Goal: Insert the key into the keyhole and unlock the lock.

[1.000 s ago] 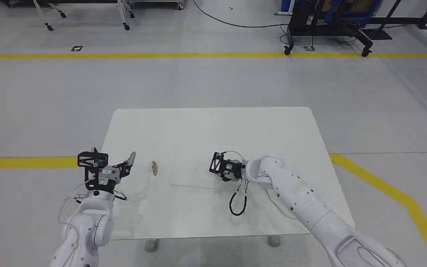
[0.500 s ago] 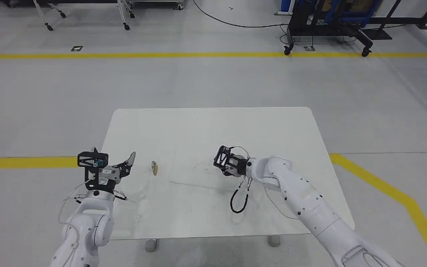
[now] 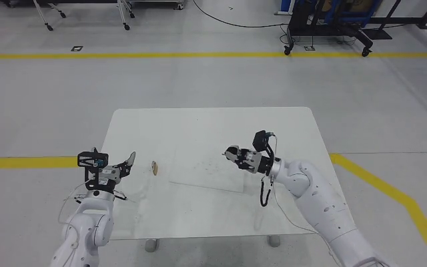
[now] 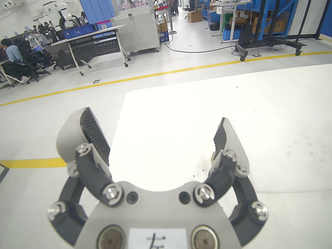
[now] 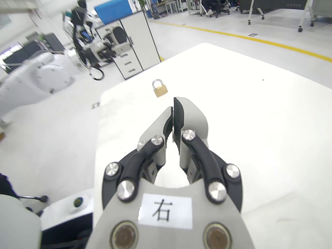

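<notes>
A small brass padlock lies on the white table toward its left side; the right wrist view has the padlock ahead of the fingers, shackle pointing away. My right gripper hovers over the table's middle, well to the right of the padlock and pointing at it. Its fingers are pressed together, and a thin metal sliver between the pads looks like the key. My left gripper hangs open at the table's left edge, just left of the padlock, with nothing between its fingers.
A faint clear sheet lies flat on the table between the padlock and the right arm. A black cable loops under the right wrist. Wheeled furniture stands on the floor far beyond the table.
The right gripper has risen from the table's middle, swung to the right and turned its fingers toward the padlock. The left arm and the padlock have not moved.
</notes>
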`<control>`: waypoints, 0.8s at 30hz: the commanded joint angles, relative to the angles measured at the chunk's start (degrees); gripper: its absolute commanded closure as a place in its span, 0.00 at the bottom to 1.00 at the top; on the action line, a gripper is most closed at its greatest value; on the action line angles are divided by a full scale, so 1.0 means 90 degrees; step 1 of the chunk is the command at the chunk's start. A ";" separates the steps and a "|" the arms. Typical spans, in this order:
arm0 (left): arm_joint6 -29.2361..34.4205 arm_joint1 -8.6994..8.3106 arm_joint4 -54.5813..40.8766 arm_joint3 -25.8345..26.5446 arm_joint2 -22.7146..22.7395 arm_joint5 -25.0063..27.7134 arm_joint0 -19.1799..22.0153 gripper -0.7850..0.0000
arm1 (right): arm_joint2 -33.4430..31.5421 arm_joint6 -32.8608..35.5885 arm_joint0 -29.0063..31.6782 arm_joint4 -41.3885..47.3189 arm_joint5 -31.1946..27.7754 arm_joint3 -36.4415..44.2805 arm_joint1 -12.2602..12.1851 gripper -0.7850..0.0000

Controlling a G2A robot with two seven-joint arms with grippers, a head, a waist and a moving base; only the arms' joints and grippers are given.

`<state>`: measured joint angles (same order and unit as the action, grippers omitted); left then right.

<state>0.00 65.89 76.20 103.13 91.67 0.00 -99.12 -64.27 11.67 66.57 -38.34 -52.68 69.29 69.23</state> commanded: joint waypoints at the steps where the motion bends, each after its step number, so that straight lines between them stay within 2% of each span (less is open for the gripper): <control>1: 0.0000 0.0000 0.0000 0.0000 0.0000 0.0000 0.0000 0.00 | 0.0001 0.0004 -0.0002 -0.0011 0.0010 -0.0005 0.0000 1.00; 9: 0.0001 0.0005 -0.0105 0.0026 0.0006 0.0018 0.0003 0.00 | 0.0001 0.0004 -0.0002 -0.0011 0.0010 -0.0005 0.0000 1.00; 12: 0.0464 0.0046 -0.1692 0.0412 0.0143 0.0440 -0.0060 0.00 | 0.0001 0.0004 -0.0002 -0.0011 0.0010 -0.0005 0.0000 1.00; 15: 0.1683 0.0052 -0.3722 0.0868 0.0452 0.0789 -0.0042 0.00 | 0.0001 0.0004 -0.0002 -0.0011 0.0010 -0.0005 0.0000 1.00; 18: 0.3113 0.0035 -0.5655 0.1089 0.0641 0.0895 0.0104 0.00 | 0.0001 0.0004 -0.0002 -0.0011 0.0010 -0.0005 0.0000 1.00; 21: 0.4895 -0.0005 -0.7544 0.0994 0.0599 0.0699 0.0419 0.00 | 0.0001 0.0004 -0.0002 -0.0011 0.0010 -0.0005 0.0000 1.00; 24: 0.6191 -0.0032 -0.8941 0.0596 0.0416 0.0210 0.0796 0.00 | 0.0001 0.0004 -0.0002 -0.0011 0.0010 -0.0005 0.0000 1.00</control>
<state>49.69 65.66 3.12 110.00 96.26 3.77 -93.18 -64.25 11.71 66.54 -38.44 -52.59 69.24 69.23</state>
